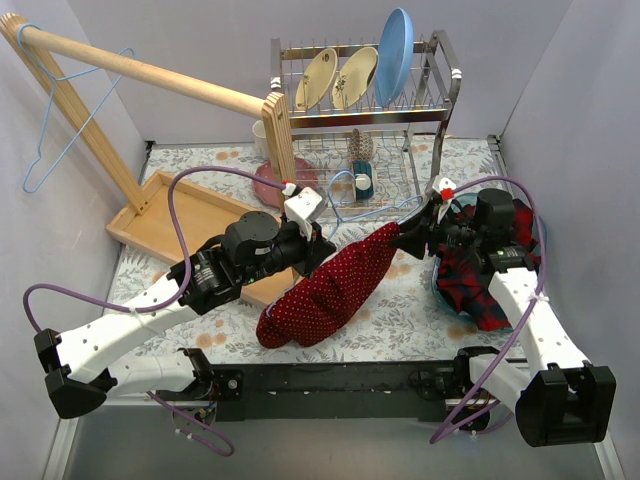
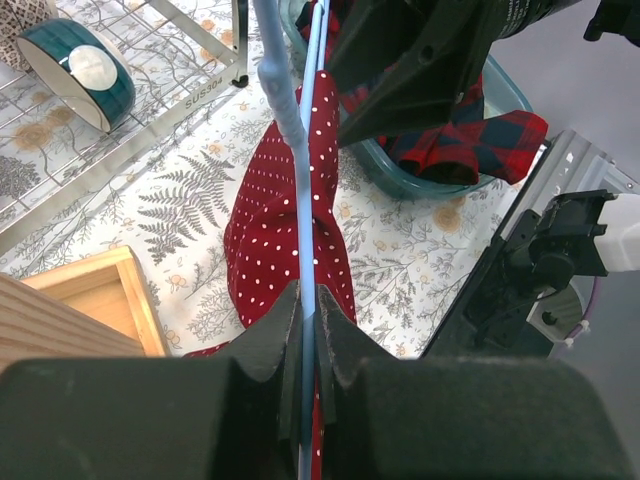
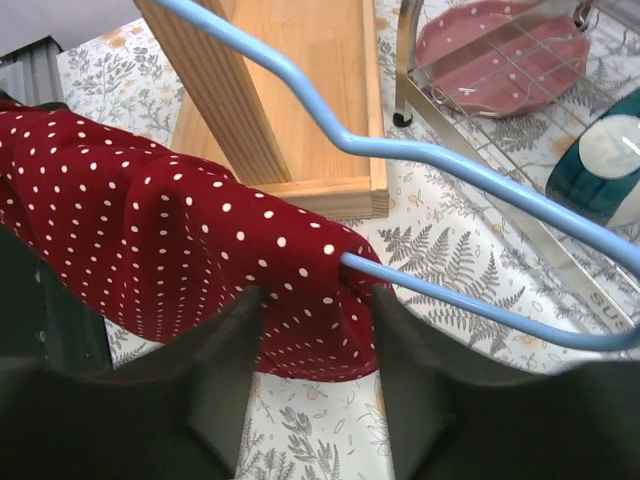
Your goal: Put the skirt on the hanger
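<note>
Evidently midway through the threading. Shows the skirt sleeved over one arm of the blue hanger, slung between the two robot arms above the floral worktop, with the loose end sagging toward the near edge. Cannot tell whether that end touches down.

Has the left pincer pressed together on the hanger's thin bar, with nothing else in the bite. Has the right pincer astride the bunched end of the skirt, just where the blue wire comes out, with cloth filling the gap. Cannot tell whether truly gripped or only flanked.

Judging by the folds, expect light, limp fabric. Bunches readily, offers no stiffness to push against, and probably drags a little on the wire, so better drawn than shoved. Best to take a doubled pinch at the edge, close beside the wire but clear of it, so as not to tug the hanger out of line.

As for the hanger, treat as thin, smooth and likely springy. Needs a firm hold to stop twisting.

Worth minding the plaid shirt heaped just behind the right arm, and the dish rack close by.
</note>
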Motion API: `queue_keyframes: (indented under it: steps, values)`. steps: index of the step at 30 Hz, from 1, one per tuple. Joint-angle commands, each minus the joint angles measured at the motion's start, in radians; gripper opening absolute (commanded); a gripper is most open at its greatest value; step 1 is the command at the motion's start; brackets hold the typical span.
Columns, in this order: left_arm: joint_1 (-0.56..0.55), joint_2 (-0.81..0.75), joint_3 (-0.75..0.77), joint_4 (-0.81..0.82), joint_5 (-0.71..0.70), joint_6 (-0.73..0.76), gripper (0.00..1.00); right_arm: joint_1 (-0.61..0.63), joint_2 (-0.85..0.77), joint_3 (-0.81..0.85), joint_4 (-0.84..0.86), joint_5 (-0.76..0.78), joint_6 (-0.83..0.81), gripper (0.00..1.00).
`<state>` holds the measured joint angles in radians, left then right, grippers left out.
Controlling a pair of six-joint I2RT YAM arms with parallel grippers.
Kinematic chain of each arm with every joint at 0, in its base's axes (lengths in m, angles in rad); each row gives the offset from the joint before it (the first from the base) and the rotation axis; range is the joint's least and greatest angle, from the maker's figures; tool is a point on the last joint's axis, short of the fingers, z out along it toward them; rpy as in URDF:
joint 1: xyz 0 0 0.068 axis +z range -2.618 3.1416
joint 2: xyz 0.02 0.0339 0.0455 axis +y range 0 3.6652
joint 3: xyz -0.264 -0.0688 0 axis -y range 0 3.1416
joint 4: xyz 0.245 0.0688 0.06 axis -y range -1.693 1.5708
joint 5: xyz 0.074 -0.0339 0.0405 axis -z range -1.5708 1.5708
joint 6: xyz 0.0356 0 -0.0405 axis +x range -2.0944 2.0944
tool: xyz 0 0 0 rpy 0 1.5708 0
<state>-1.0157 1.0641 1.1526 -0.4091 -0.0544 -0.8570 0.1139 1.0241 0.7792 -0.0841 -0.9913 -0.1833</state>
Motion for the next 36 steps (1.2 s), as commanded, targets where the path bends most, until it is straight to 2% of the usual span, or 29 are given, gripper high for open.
queue_keyframes:
  steps: [1,5,6,9,16,29,36]
  values:
    - [0.005,-0.035,0.002,0.075,0.018,-0.007,0.00,0.012,0.010,-0.003,0.063,-0.064,0.022,0.42]
    - [0.005,-0.029,0.007,0.075,0.018,-0.008,0.00,0.013,0.021,0.002,0.058,-0.082,0.018,0.22]
    - [0.005,-0.032,0.006,0.075,0.015,-0.008,0.00,0.012,0.021,0.003,0.057,-0.083,0.018,0.14]
    - [0.005,-0.033,-0.001,0.075,0.002,-0.008,0.00,0.012,0.007,0.006,0.041,-0.058,0.005,0.01]
    - [0.003,-0.032,-0.033,0.061,-0.113,0.004,0.00,-0.023,-0.090,0.020,-0.005,0.059,-0.019,0.01]
    - [0.005,0.037,-0.019,0.004,-0.266,0.006,0.00,-0.193,-0.180,0.097,-0.091,0.094,-0.036,0.01]
    - [0.005,0.109,0.002,-0.020,-0.305,0.033,0.00,-0.224,-0.191,0.189,-0.143,0.062,-0.024,0.01]
